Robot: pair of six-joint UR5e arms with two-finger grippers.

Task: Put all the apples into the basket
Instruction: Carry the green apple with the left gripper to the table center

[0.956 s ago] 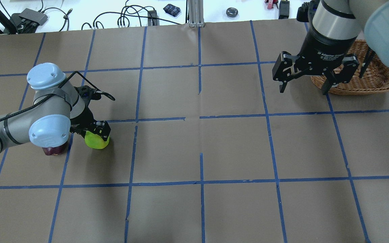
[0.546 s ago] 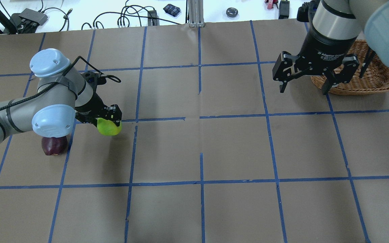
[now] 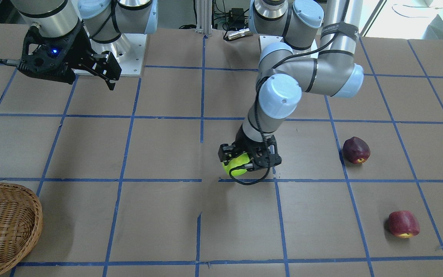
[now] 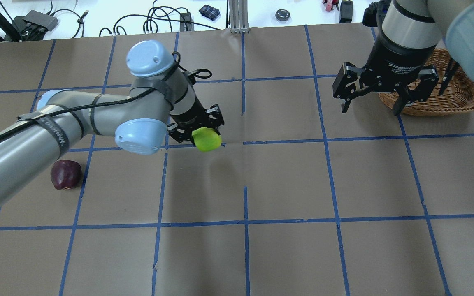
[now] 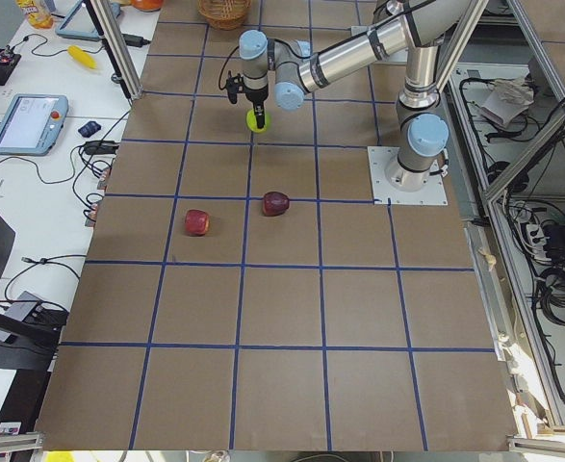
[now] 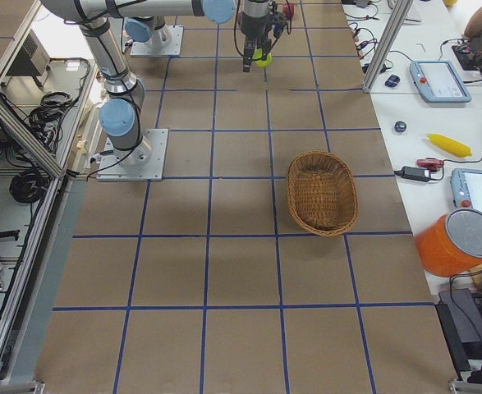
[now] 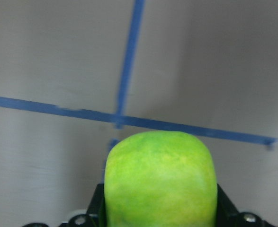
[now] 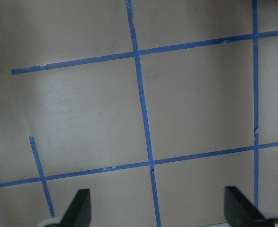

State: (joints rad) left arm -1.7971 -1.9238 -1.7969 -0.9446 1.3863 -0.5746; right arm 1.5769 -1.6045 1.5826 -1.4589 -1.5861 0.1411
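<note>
My left gripper (image 4: 202,135) is shut on the lime-green apple (image 4: 207,139) and holds it above the table near the middle; the apple fills the lower middle of the left wrist view (image 7: 160,182). The dark maroon apple (image 4: 66,174) lies on the table at the left, also seen in the front view (image 3: 356,150). The lighter red apple (image 3: 403,224) lies farther out on that side and does not show in the overhead view. The wicker basket (image 4: 459,94) stands at the far right. My right gripper (image 4: 370,107) is open and empty, hovering just left of the basket.
Brown paper with a blue tape grid (image 4: 245,181) covers the table. Cables and small items (image 4: 167,18) lie beyond the far edge. My left arm (image 4: 76,119) stretches across the table's left half.
My left arm has lifted the green apple and carried it right, toward the table's middle. The maroon apple now shows fully. The right arm has not moved.
</note>
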